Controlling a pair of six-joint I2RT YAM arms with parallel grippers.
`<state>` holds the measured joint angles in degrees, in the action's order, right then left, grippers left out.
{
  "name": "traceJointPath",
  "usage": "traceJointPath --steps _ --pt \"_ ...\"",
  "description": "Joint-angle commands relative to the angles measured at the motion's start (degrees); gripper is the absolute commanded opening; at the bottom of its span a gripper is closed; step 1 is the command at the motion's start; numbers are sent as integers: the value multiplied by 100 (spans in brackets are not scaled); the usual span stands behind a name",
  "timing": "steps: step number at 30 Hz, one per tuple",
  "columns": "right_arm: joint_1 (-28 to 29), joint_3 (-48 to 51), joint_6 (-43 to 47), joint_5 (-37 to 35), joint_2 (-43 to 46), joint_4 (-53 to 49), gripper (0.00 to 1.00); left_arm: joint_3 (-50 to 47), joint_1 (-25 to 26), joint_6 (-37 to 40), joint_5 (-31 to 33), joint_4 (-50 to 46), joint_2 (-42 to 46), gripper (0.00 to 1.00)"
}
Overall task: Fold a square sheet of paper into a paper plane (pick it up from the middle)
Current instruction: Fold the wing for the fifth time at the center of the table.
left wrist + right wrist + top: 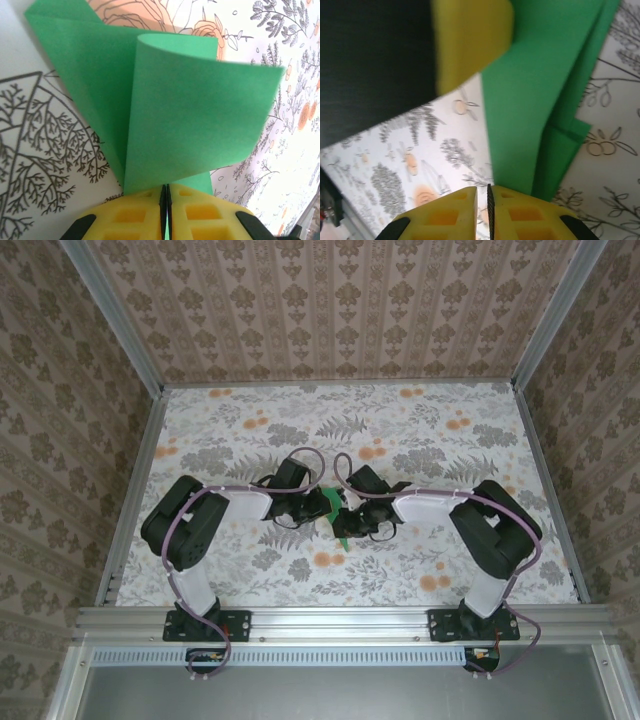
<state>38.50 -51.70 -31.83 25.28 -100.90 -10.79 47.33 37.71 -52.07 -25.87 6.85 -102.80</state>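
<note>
The square sheet of paper point(331, 506) is bright green, folded and held up between the two arms at mid-table; its lower tip hangs toward the near side. My left gripper point(318, 502) is shut on it. In the left wrist view the yellow fingers point(130, 215) press together at the gripper point(166, 202) with the curled, doubled paper point(190, 110) rising out of them. My right gripper point(483, 200) stands open by a narrow gap with the tablecloth showing through it. The paper point(530, 100) runs past its right finger point(530, 215), not between the two.
The floral tablecloth point(240, 440) covers the table inside patterned walls and an aluminium frame point(340, 620). In the right wrist view, the left gripper's yellow finger point(470, 40) and black body point(370, 60) hang close above.
</note>
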Motion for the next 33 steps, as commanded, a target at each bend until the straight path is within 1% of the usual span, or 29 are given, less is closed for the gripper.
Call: traceJointPath --steps 1,5,8,12,17,28,33 --pt "-37 64 3 -240 -219 -221 15 59 -72 488 26 -303 -46 15" --pt "-83 291 19 -208 -247 -183 14 249 -152 1146 -97 -367 334 18" --pt "-125 382 36 -161 -246 -185 14 311 -266 1411 -119 -403 479 18" --pt "-132 407 27 -84 -219 -158 14 324 -426 1472 -187 -355 410 19" --pt "-139 384 27 -23 -247 -153 14 419 -449 1455 -373 -203 181 19" --pt "-141 323 -40 10 -301 -178 14 276 -142 1529 -722 137 52 19" --pt "-159 286 -69 13 -350 -230 14 392 42 1770 -669 -252 -106 19"
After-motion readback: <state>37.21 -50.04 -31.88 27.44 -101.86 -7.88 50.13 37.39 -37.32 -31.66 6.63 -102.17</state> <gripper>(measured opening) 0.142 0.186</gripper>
